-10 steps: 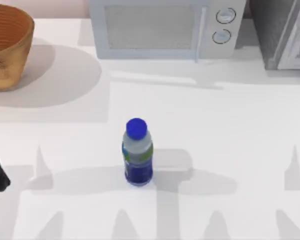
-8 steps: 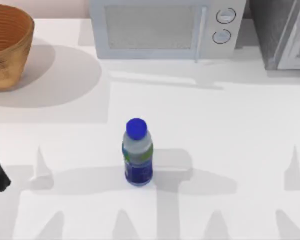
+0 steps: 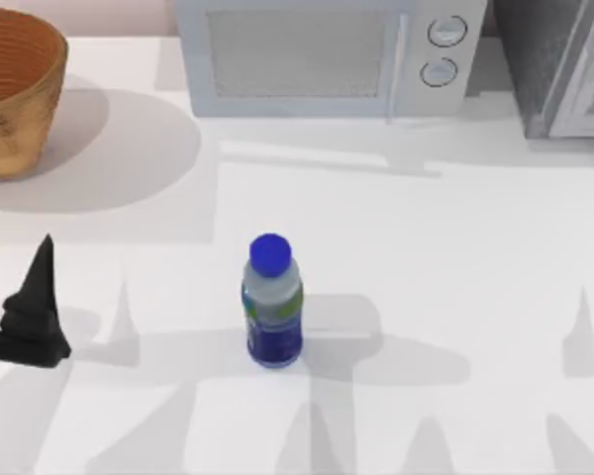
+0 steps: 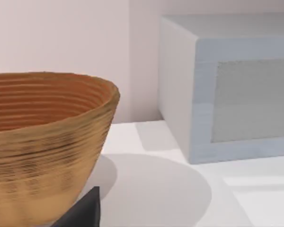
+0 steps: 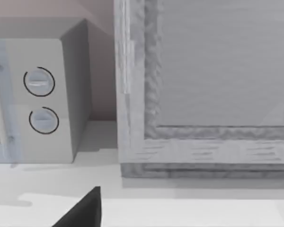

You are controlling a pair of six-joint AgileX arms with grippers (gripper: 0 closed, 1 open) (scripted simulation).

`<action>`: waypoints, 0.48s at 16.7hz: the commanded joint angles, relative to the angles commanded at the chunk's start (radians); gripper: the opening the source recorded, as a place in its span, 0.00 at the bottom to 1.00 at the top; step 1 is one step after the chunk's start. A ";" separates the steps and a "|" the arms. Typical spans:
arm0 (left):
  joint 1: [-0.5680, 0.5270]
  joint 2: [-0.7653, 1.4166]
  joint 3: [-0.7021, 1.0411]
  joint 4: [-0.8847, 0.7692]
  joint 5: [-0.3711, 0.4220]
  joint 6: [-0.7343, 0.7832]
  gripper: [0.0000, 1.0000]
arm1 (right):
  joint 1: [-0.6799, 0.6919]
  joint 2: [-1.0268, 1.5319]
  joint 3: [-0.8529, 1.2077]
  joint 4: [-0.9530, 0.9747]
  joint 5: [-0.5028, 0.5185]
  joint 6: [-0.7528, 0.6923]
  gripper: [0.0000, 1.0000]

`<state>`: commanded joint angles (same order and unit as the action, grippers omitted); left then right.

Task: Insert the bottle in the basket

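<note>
Beside the bottle (image 3: 272,302), well off toward the table's left edge, the left claw (image 3: 35,312) is seen low over the table (image 3: 455,257) as a dark pointed shape; whether its fingers are spread or closed cannot be told. The bottle is stood upright near the table's middle, blue cap up, untouched and well apart from the basket (image 3: 10,94), which is set far back and to the left of the bottle. The step in hand is judged to be the reach for the bottle. It would be done best if the clear body is approached level from the side and gripped below the cap, squarely, so that the light, tall bottle is not tipped by a glancing finger. Behind the bottle a white microwave (image 3: 327,59) is placed against the wall, with a grey cabinet (image 3: 564,69) further right of it. The table is plain white, smooth and shadow-streaked.
</note>
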<state>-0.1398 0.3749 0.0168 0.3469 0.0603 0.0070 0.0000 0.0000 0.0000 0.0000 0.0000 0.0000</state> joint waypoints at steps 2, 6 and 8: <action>-0.054 0.184 0.004 0.159 0.020 0.004 1.00 | 0.000 0.000 0.000 0.000 0.000 0.000 1.00; -0.171 0.598 0.011 0.500 0.062 0.014 1.00 | 0.000 0.000 0.000 0.000 0.000 0.000 1.00; -0.231 0.809 0.015 0.670 0.084 0.020 1.00 | 0.000 0.000 0.000 0.000 0.000 0.000 1.00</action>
<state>-0.3704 1.1834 0.0320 1.0168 0.1443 0.0273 0.0000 0.0000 0.0000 0.0000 0.0000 0.0000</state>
